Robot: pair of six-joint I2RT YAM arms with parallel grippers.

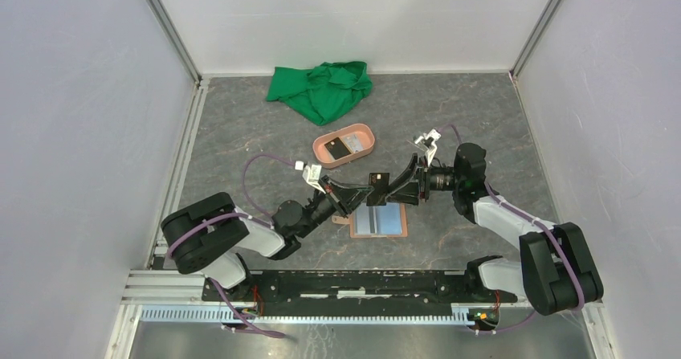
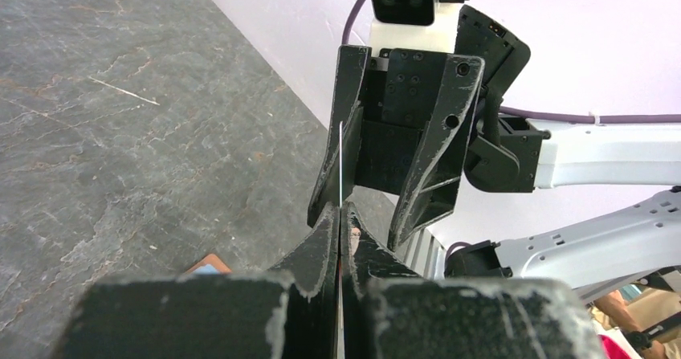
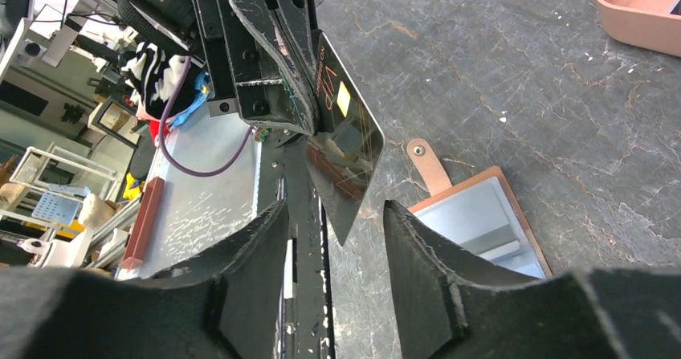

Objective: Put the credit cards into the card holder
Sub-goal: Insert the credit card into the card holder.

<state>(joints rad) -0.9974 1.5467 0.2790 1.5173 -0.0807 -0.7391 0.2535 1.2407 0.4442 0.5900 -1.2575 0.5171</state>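
Grey marbled tabletop bears the open tan leather card holder. Aloft near it, a dark glossy credit card sits clamped in the left gripper, with the right gripper jaws apart astride it. This looks like a handover; next, the right must clamp before the left releases.

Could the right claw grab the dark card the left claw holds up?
Probably yes: the right claw stands open around the free end of the dark card, nothing in between.
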